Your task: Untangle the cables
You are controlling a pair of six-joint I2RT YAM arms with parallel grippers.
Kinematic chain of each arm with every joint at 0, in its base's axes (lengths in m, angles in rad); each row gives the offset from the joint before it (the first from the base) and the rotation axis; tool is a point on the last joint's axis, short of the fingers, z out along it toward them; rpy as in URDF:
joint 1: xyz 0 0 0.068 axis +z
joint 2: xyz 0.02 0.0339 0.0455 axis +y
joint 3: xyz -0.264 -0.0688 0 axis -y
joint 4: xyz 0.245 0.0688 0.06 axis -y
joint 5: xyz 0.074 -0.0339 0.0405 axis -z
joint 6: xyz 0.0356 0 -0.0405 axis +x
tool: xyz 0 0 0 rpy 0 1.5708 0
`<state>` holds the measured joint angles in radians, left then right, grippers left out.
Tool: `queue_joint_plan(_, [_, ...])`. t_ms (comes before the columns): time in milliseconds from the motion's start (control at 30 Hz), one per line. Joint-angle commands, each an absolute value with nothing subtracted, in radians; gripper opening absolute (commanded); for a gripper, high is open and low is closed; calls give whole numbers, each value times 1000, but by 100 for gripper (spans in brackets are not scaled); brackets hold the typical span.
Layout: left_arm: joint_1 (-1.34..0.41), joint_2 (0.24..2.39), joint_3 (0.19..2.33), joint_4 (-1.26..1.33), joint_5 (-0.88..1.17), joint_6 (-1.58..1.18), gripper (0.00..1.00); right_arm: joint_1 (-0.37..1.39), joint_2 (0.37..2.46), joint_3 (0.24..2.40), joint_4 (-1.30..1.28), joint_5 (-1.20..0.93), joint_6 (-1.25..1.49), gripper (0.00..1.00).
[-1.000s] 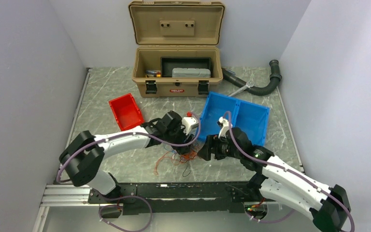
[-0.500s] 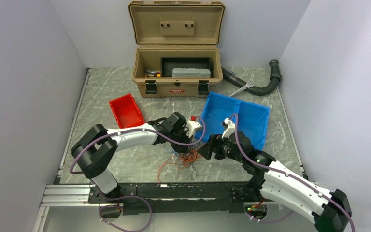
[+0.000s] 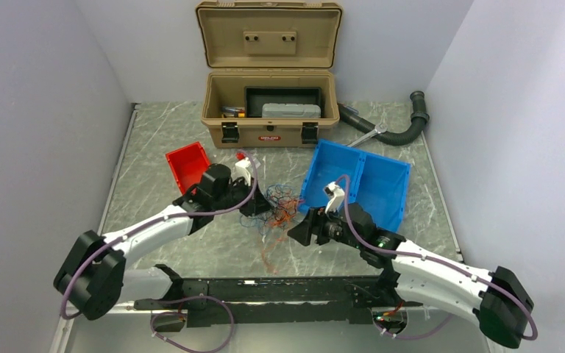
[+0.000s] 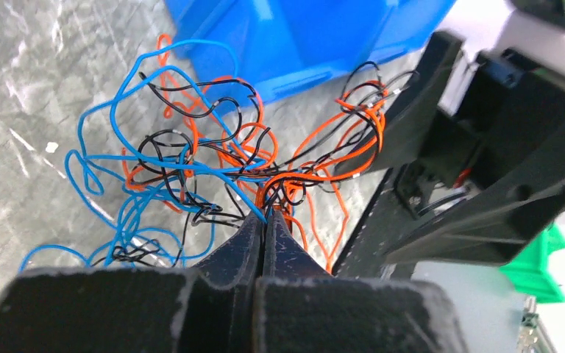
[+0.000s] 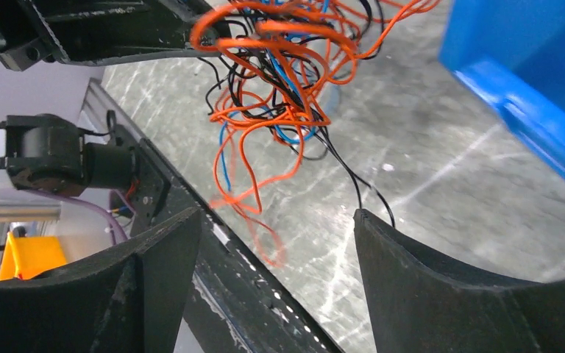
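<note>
Cables (image 4: 224,158) in pinched left fingers (image 4: 240,246), wrist-view only

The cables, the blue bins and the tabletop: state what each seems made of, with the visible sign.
Cables: likely plastic-sheathed wire, smooth and slightly glossy; thin strands holding springy loops.
Blue bins: moulded plastic, uniform colour, soft sheen.
Tabletop: grey marble or marble-look laminate; white veining, cannot tell which.

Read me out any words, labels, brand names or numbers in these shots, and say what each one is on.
Red badge on the front of the tan toolbox: light lettering, too small to read.
No other text shows on the red bin, the blue bins or the cables in any view.
</note>
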<state>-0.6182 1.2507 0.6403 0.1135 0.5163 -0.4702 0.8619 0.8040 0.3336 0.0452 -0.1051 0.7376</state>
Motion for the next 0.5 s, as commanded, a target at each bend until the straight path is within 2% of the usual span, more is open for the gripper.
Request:
queue_joint_plan(0, [-617, 1171, 609, 250, 502, -606, 0, 919, 871, 347, 266, -87, 711, 76])
queue_joint_plan(167, [-617, 1119, 625, 186, 492, -583, 0, 939, 926, 385, 246, 79, 699, 75])
queue_joint_plan(267, [-616, 1088, 630, 164, 492, -571, 0, 940, 918, 370, 319, 85, 678, 74])
queue_joint_plan(467, [-616, 1069, 641, 143, 513, -552, 0, 940, 964, 431, 295, 113, 641, 73])
